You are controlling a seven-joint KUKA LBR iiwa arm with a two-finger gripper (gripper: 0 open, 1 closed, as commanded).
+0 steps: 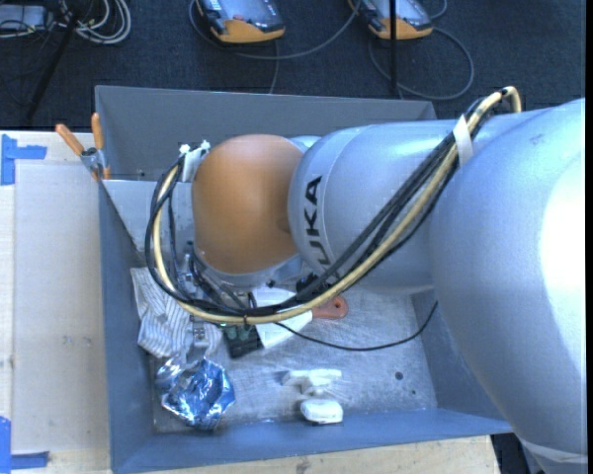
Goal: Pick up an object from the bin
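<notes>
Reaching in from the right of the frame, arm [405, 205] covers most of the bin [257, 117]. Its orange cover [242, 200] sits over the bin's upper-left centre. Cables [376, 255] loop round the cover and run back up the arm.

Gripper [239, 339]: only a dark block with a green patch shows, below the cover's lower edge, low over the bin floor at left centre. The cover hides the rest. Open or closed: not readable from this view. Nothing is seen gripped.

Nearest things:
- Striped cloth [156, 314], crumpled, just left of the gripper, against the left wall.
- White scrap [274, 334], flat, just right of the dark block, partly under the cable loop. Contact with the gripper unclear.
- Blue foil [196, 391], crinkled wad, below the cloth in the lower-left corner, near the gripper but apart from it.

Further off:
- Pink piece [329, 309], at the arm's lower edge, right of the scrap.
- White bar [311, 376] and white lump [321, 412], close together at bottom centre, near the front wall and well apart from the gripper.
- Thin black cord [376, 344], curving over the floor at right.
</notes>
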